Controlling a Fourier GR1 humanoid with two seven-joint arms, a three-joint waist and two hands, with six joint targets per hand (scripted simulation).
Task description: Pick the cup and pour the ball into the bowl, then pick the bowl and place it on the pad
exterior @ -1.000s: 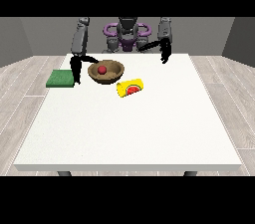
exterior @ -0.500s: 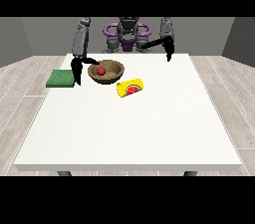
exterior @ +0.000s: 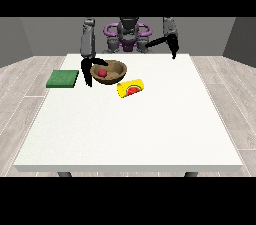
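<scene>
White table [exterior: 150, 129] — bowl [exterior: 116, 75], cup [exterior: 131, 88], pad [exterior: 63, 79]

Red ball [exterior: 102, 72] sits in the brown bowl [exterior: 116, 74]; yellow cup [exterior: 130, 88] lies tipped beside it; green pad [exterior: 63, 78] lies apart.

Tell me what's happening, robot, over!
Hand at view's left beside bowl. Ball in bowl. Cup lying on its side. Pad unoccupied.

From my remote station: a large white table [exterior: 130, 129] stands on dark legs over pale wood-plank flooring [exterior: 25, 84], with plain grey walls [exterior: 30, 34] behind it.
</scene>
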